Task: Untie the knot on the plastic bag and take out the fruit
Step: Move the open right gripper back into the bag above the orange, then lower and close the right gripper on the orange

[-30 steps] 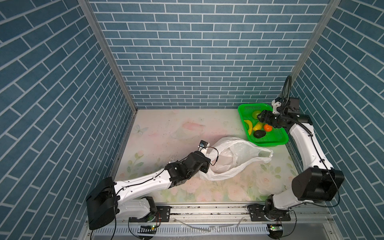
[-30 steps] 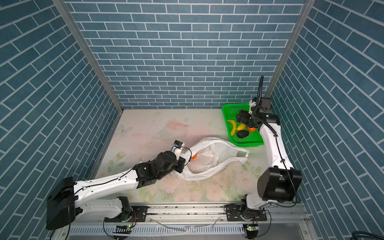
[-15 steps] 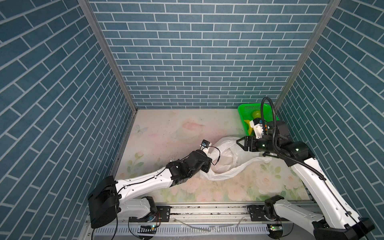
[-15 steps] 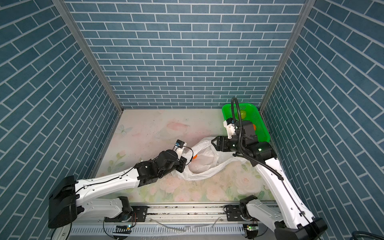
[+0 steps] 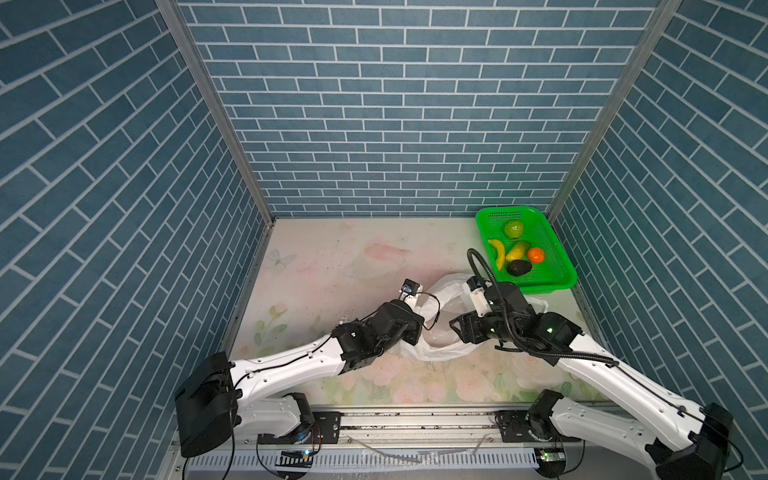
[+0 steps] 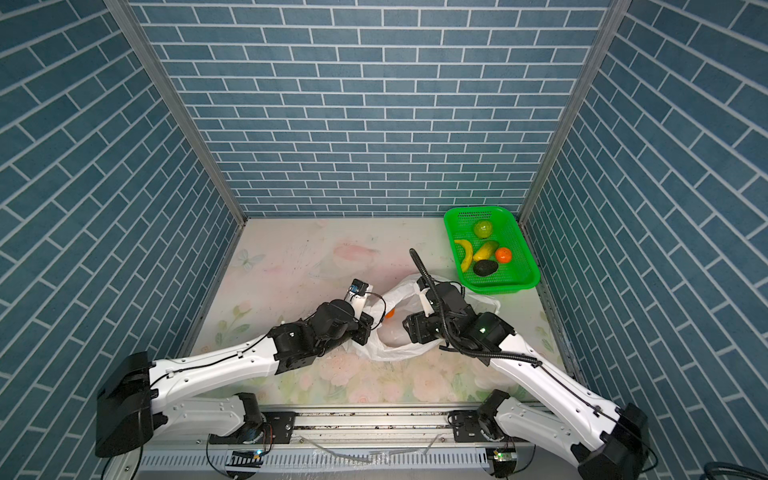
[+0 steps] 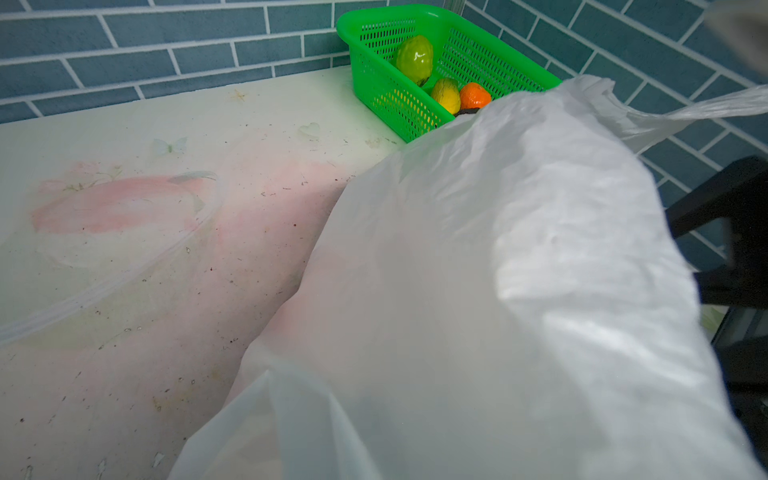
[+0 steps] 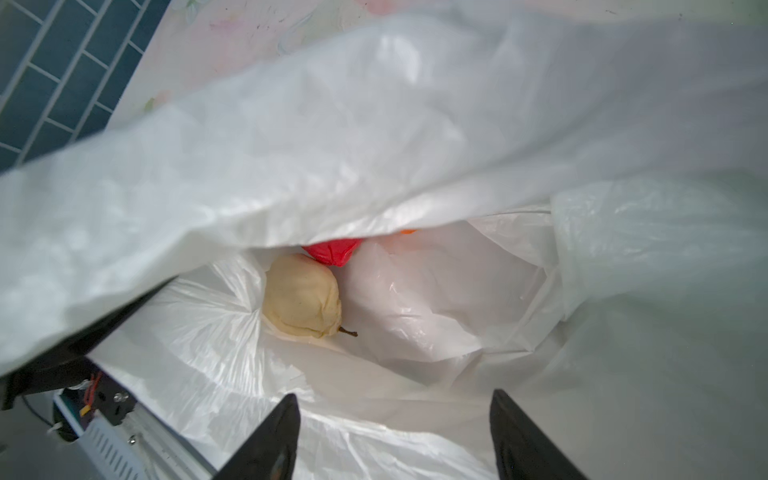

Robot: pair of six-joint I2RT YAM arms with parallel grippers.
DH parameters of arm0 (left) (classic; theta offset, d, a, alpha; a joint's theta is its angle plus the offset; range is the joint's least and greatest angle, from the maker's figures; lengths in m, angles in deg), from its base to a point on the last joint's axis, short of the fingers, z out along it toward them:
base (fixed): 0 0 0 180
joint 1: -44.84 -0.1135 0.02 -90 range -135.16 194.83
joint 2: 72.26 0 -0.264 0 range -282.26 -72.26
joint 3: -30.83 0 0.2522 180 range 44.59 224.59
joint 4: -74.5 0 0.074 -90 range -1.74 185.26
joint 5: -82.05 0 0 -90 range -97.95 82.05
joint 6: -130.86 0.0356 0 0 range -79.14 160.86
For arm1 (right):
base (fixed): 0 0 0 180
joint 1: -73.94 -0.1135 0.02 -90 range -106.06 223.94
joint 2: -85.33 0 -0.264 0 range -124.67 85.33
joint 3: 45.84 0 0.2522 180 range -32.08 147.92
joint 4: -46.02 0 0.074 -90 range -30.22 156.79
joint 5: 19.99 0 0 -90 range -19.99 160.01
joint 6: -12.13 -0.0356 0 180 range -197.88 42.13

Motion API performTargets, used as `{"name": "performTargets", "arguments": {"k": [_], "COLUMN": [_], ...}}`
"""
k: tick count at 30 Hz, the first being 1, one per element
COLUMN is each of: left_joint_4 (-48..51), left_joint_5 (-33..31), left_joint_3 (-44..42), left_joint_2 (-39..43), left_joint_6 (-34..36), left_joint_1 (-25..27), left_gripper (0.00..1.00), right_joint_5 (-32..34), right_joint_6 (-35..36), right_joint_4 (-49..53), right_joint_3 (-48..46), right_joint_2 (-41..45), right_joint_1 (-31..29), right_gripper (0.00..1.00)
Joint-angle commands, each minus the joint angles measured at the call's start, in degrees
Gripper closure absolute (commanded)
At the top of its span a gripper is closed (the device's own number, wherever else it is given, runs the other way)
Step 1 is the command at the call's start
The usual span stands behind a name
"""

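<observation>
1. The right gripper (image 8: 395,399) is holding its jaws wide apart with nothing between them, pointing into the open mouth of the plastic bag (image 8: 374,124).
2. The left gripper (image 6: 368,328) is pinching shut on the plastic bag's rim and lifting it, so the mouth is gaping toward the right gripper. In the left wrist view, white film is hiding the pinch itself.
3. A second ago the right gripper was hovering over the green basket (image 5: 557,266). It has been swinging across the bag since and is now facing the left gripper, which has been keeping its place.
4. Inside the bag, a pale pear (image 8: 301,297) is lying just ahead of the open jaws, with a red fruit (image 8: 332,249) touching it beyond.
5. The bag's upper flap is sagging over the red fruit and is leaving only a sliver of the bagged orange (image 8: 409,232) showing.
6. The basket is sitting in the far right corner of the floral tabletop (image 5: 332,257). It is holding a green apple (image 5: 513,229), a banana (image 5: 498,253), a mango (image 5: 518,250), a basket orange (image 5: 536,255) and an avocado (image 5: 519,267).
</observation>
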Motion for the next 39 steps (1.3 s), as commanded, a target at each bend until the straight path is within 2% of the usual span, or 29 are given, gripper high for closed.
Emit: {"name": "performTargets", "arguments": {"k": [1, 9, 14, 19, 24, 28, 34, 36, 39], "left_joint_4": [-3.59, -9.06, -13.56, -16.51, -17.36, -15.90, -13.56, -12.49, -11.71], "left_joint_5": [-0.05, 0.36, 2.69, 6.61, 10.60, 12.67, 14.27, 14.60, 15.38], "left_joint_3": [-1.50, -3.36, -3.75, -3.53, -3.25, -3.95, -4.02, -4.02, -3.61], "left_joint_2": [1.08, 0.94, -0.40, -1.99, -2.78, -2.01, -0.74, -0.67, -0.97], "left_joint_6": [-0.50, 0.61, 2.10, 3.51, 5.01, 5.18, 6.12, 7.13, 8.08], "left_joint_1": [0.35, -0.24, -1.59, -3.18, -3.69, -3.69, -3.65, -3.68, -3.85], "left_gripper": [1.00, 1.00, 1.00, 1.00, 1.00, 1.00, 1.00, 1.00, 1.00], "right_joint_5": [5.18, 13.02, 16.94, 18.16, 17.69, 15.76, 14.61, 13.48, 15.31], "right_joint_6": [1.88, 2.02, 0.23, -4.92, -13.65, -15.96, -16.24, -17.88, -22.17], "right_joint_4": [-7.75, -18.18, -19.21, -15.43, -12.00, -14.10, -17.24, -19.64, -25.85], "right_joint_3": [-3.43, -12.39, -16.38, -18.46, -20.45, -18.03, -9.44, -8.01, -8.87], "right_joint_2": [-1.85, -3.06, -3.57, -2.57, -2.21, -6.10, -15.01, -17.96, -19.60], "right_joint_1": [-1.53, -2.66, -2.78, -3.92, -7.79, -9.71, -9.02, -8.25, -7.70], "right_gripper": [0.31, 0.34, 0.35, 0.35, 0.35, 0.34, 0.26, 0.25, 0.22]}}
